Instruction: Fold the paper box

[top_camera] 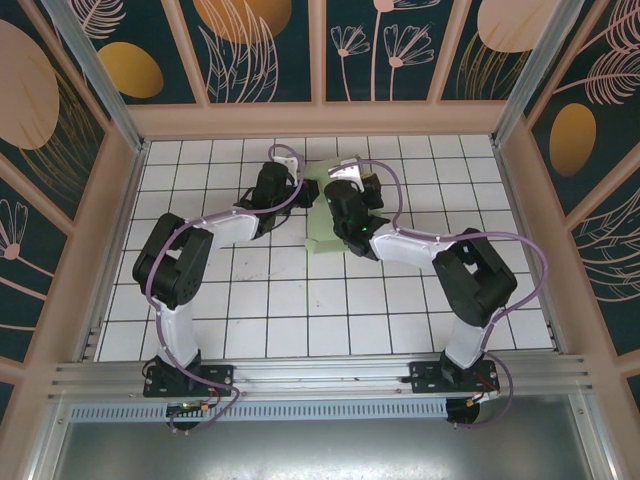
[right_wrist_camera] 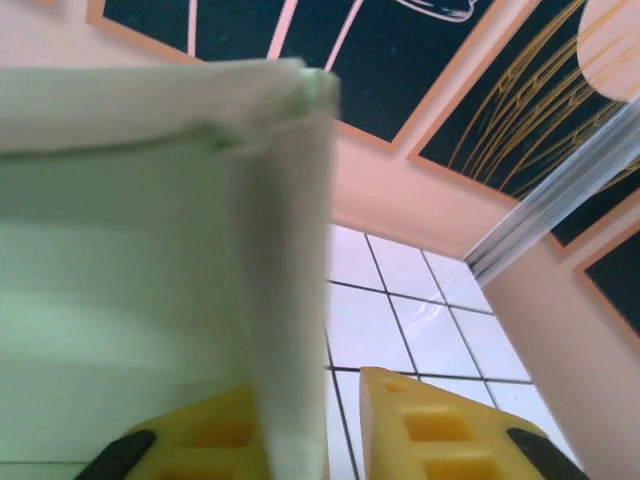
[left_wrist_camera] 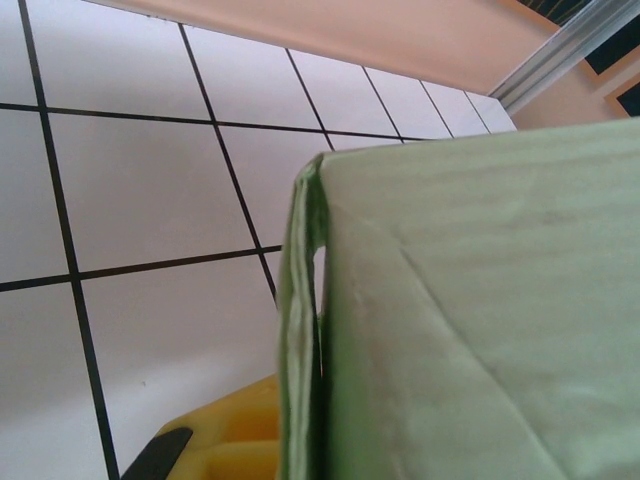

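Standing, seemingly upright, plain paper box (left_wrist_camera: 480, 300)

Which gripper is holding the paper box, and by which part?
The left gripper is shut on the paper box, pinching a folded wall near its corner edge. The right gripper straddles a wall, jaws apart, no grip.

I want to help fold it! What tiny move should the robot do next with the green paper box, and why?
Probably close the right fingers: an upright wall of the paper box stands between them, unpinched, while the left fingers seem to hold another edge steady.
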Motion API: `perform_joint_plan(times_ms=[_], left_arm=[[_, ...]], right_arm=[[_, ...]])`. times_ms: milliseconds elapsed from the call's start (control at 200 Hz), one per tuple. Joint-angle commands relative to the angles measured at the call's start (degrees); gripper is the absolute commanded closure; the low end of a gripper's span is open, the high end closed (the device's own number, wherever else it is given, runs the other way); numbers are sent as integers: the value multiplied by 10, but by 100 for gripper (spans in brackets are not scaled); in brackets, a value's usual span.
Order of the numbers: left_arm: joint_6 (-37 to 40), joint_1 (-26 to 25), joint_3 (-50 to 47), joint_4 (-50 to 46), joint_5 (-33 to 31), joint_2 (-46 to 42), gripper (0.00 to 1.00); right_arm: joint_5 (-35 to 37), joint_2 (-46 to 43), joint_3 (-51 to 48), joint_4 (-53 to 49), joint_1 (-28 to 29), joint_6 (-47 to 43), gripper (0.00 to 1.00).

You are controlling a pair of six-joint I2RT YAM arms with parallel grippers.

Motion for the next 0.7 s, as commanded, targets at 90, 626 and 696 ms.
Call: perform_joint_plan(times_ms=[90,626,696], left_arm=[[-7,-2,27,-28,-3,-1,100],[-36,-3,64,-108,-54,7,100],[-38,-3,70,-122,-62,7,100]], right_arm=[[-36,-44,-16,29,3,41,41],[-448,-233,-105,17,-44,128,19],[-477,-251,-106,8,-64,159,20]])
